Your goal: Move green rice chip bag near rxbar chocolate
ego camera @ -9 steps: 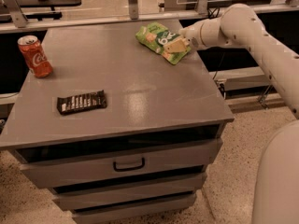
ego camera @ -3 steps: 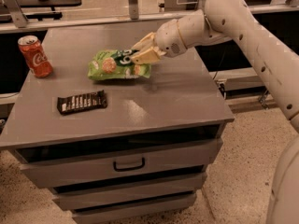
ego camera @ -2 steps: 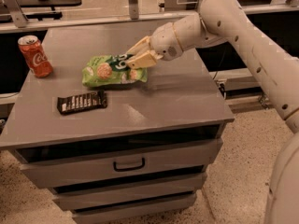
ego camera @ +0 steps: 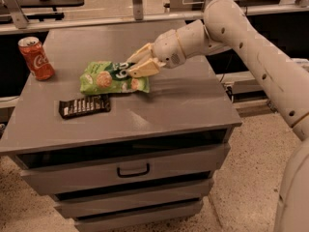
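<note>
The green rice chip bag [ego camera: 108, 79] lies on the grey cabinet top, just behind and slightly right of the rxbar chocolate [ego camera: 84, 106], a dark flat bar with white lettering near the front left. My gripper [ego camera: 133, 66] reaches in from the right and is opening at the bag's right end, its tan fingers [ego camera: 142, 67] releasing the crinkled edge. The bag's lower edge sits close to the bar without covering it.
A red soda can [ego camera: 35, 57] stands upright at the left edge of the cabinet top [ego camera: 183, 100]. The cabinet has drawers below with a handle [ego camera: 133, 170]. My white arm [ego camera: 251, 47] spans the right side. Shelving stands behind.
My gripper has carried the bag from the back right of the top leftward and forward, down to rest close to the rxbar.
</note>
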`<state>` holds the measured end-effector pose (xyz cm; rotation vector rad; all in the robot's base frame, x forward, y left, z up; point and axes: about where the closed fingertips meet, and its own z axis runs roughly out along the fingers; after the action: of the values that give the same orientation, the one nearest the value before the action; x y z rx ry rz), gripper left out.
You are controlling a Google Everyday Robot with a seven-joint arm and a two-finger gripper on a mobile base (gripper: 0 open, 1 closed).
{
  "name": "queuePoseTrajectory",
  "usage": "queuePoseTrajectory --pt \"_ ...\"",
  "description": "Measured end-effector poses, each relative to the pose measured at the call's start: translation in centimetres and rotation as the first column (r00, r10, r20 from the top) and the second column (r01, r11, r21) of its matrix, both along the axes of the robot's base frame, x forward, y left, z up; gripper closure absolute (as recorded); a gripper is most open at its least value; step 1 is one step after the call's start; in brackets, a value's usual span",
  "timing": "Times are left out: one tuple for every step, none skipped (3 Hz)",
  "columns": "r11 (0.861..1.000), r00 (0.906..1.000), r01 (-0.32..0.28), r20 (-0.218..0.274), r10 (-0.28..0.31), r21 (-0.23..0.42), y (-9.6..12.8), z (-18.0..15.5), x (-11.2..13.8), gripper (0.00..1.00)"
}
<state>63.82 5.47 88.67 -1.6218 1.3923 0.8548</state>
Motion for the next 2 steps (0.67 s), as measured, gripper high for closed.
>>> queuePoseTrajectory --pt "1.000 1.0000 0.006 -0.005 -0.006 0.008 0.02 -0.26 0.08 0.13" --pt "1.000 0.9997 0.022 -0.002 -0.022 0.013 -0.20 -0.12 0.14 0.00"
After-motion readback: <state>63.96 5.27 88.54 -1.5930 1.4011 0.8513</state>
